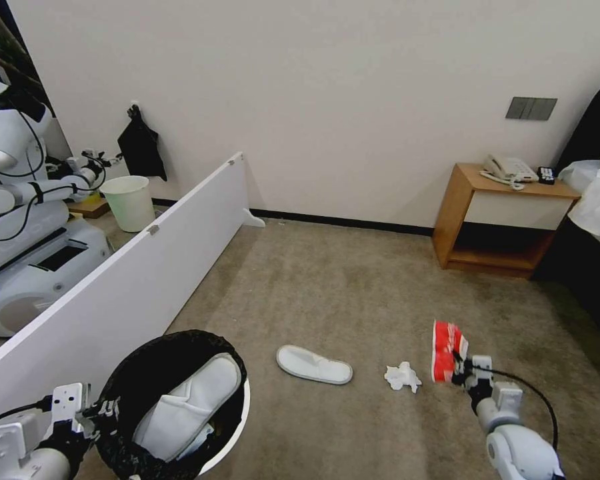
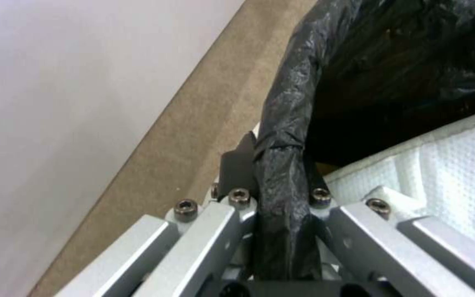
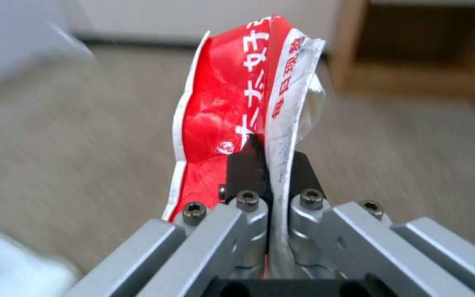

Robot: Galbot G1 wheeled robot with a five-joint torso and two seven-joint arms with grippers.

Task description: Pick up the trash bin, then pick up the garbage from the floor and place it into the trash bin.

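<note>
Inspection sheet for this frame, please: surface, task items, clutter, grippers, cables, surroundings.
Surface: beige carpet, litter on it.
Task items: trash bin held off to the left, one slipper inside; second slipper and tissue on the floor; red-white packet held up.
Clutter: phone and remote on the nightstand.
Grippers: left gripper shut on the bin's bagged rim; right gripper shut on the packet.
Cables: black cable along right arm.
Surroundings: white board, nightstand, pale bin.

Soft even light, blurred wrist-view backgrounds
</note>
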